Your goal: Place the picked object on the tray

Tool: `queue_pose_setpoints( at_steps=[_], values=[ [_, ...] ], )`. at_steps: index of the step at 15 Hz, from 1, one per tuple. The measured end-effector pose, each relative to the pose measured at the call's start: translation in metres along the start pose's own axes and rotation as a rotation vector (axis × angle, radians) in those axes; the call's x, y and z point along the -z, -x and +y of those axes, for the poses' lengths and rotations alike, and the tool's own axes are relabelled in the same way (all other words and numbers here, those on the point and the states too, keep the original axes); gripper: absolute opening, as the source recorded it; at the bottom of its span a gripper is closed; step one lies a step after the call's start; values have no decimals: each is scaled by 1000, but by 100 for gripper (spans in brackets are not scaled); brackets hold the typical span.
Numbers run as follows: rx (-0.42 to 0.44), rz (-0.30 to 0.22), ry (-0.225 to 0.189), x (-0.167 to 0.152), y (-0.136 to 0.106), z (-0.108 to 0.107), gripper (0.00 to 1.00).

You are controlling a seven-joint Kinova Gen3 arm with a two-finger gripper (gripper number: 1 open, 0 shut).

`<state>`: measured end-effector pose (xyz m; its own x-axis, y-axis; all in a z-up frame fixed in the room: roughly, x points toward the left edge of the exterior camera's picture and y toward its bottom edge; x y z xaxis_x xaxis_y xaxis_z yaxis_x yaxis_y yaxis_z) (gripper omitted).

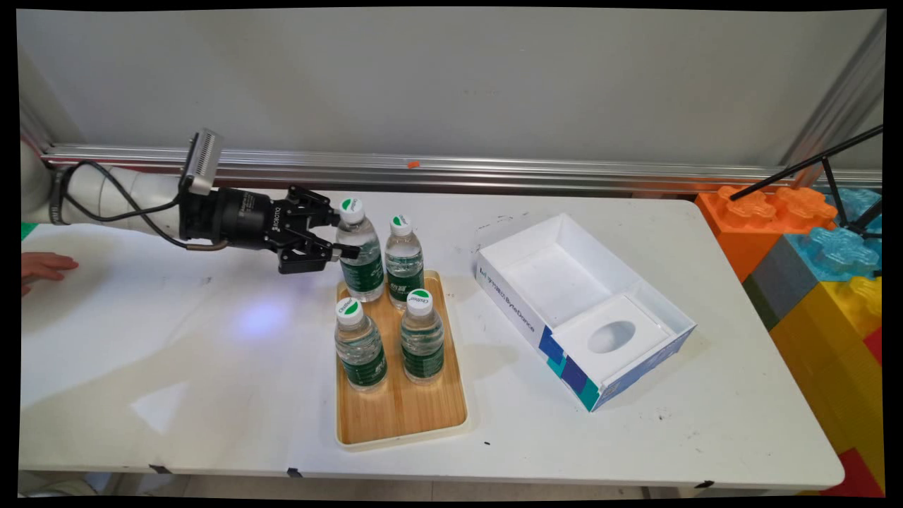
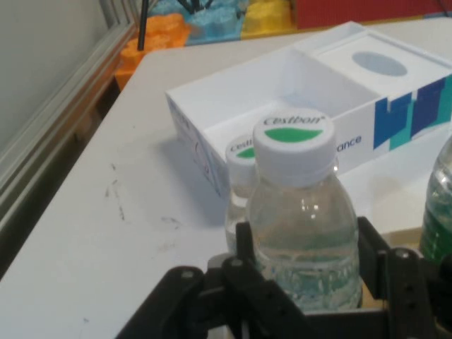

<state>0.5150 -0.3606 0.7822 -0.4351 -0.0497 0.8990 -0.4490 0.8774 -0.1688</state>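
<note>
Because the arm reaches in level from the left, the claw (image 1: 337,238) meets the back-left bottle (image 1: 360,250) side-on, fingers (image 2: 244,244) either side of its body, clamped. It stands upright on the wooden tray (image 1: 402,416) with three others, the open white box (image 1: 582,307) nearby.

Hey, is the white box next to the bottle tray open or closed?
Open. The white box has no lid on it, and both views show its bare white inside: one empty compartment and a raised insert with an oval hollow.
</note>
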Motion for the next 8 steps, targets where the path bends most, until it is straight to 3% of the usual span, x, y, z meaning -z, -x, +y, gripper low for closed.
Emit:
queue_pose_setpoints(
  at_steps=[8],
  values=[
    [11, -27, -6, -6, 9, -6, 0]
  ],
)
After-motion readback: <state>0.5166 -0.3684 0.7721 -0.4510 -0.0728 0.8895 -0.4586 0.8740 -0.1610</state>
